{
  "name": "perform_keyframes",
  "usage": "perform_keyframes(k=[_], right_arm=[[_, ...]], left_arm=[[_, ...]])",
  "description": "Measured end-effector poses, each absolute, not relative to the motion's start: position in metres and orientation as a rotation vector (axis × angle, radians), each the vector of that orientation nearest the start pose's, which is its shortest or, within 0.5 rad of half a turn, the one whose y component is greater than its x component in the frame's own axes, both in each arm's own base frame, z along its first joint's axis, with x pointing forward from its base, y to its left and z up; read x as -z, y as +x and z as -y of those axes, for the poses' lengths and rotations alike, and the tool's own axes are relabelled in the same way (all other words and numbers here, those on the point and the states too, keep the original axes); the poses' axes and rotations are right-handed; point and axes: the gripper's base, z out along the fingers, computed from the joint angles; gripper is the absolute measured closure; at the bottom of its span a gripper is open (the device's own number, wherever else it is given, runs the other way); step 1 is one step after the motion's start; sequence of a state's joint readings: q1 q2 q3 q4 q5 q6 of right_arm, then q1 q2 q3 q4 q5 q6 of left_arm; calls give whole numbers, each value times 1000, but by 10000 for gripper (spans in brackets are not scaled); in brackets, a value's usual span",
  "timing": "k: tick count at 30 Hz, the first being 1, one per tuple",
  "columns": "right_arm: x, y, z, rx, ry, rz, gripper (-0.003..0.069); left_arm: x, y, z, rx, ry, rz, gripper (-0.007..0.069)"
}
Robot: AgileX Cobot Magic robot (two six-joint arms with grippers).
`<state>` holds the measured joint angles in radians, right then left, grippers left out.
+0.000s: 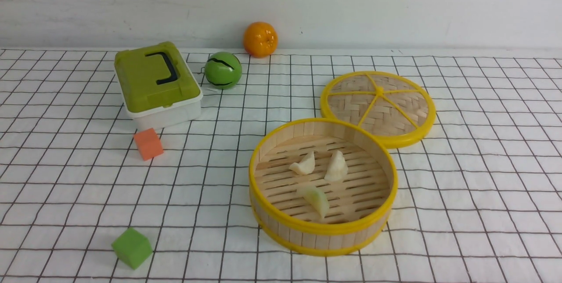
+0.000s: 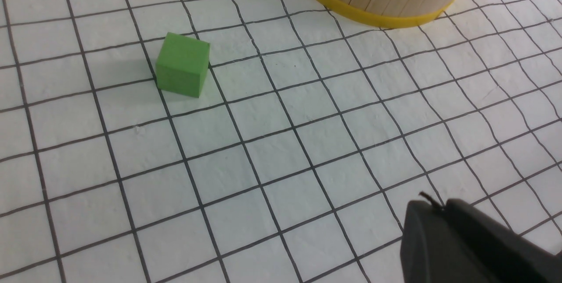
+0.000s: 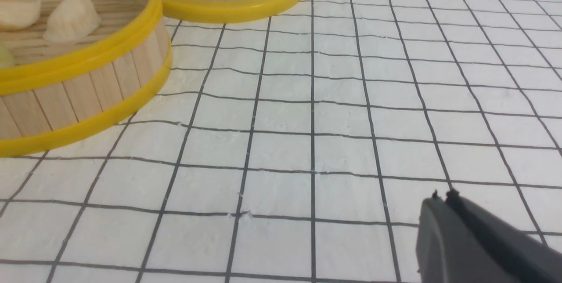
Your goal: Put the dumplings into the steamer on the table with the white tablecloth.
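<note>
Steamer point(image 1: 323, 230) sits on the desk point(image 1: 483, 212), white gridded cloth point(image 1: 66, 195) under it; all three dumplings lie on its slatted floor: one cream piece point(image 1: 303, 165) toward the far wall, a second point(image 1: 336, 167) just beside it, the greenish one point(image 1: 318, 199) nearer the front rim; none touching another as far as I can see; task looks done by how they lie.

Handling, my guess: dumplings light, smooth, a bit slippery, pleated ridge the best place to pinch, across the narrow belly; steamer stiff but light, likely to slide on the cloth if nudged.

Left pincer point(image 2: 432, 207) shows dark tips pressed together, nothing between them, over bare cloth well off from the steamer; right pincer point(image 3: 443, 197) likewise pressed together and empty, clear of the steamer's other side.

Room: lid point(image 1: 378, 108) lies flat, touching the steamer's far rim; green cube point(image 1: 131, 248) well apart from the steamer, toward the left arm; orange cube point(image 1: 148, 143), lunch box point(image 1: 156, 83), green ball point(image 1: 223, 70) and orange point(image 1: 261, 39) farther back from it; steamer's tall wall is the only edge to clear on any reach inside.
</note>
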<state>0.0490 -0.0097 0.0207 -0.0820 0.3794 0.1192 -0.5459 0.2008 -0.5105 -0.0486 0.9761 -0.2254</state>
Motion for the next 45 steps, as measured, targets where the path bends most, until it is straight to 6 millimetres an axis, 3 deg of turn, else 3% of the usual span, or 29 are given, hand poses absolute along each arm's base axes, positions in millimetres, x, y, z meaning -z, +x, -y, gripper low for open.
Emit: perform_keyframes(k=[26,31,34,38,39,40,42,45], right_arm=[[-173,52,0,-35,16,-1875,673],[-173,52,0,-35,16,-1875,672],[-173,52,0,-35,16,-1875,672],[-173,52,0,-35,15,-1875,672],[-173,52,0,-35,15,-1875,672],[-173,52,0,-35,15,-1875,672],[-173,52,0,-35,15,-1875,672],[-173,52,0,-35,15,-1875,672]], left_arm=[[-285,24,19,504,343,-2163,567],[-296,36,24,544,302,-1927,577],[-296,51,24,482,233,-1679,637],[-275,58,19,385,113,-1539,637],[-261,60,15,332,53,-1502,637],[-260,60,14,326,45,-1499,637],[-235,59,7,262,-66,-1485,637],[-213,56,2,222,-167,-1512,637]])
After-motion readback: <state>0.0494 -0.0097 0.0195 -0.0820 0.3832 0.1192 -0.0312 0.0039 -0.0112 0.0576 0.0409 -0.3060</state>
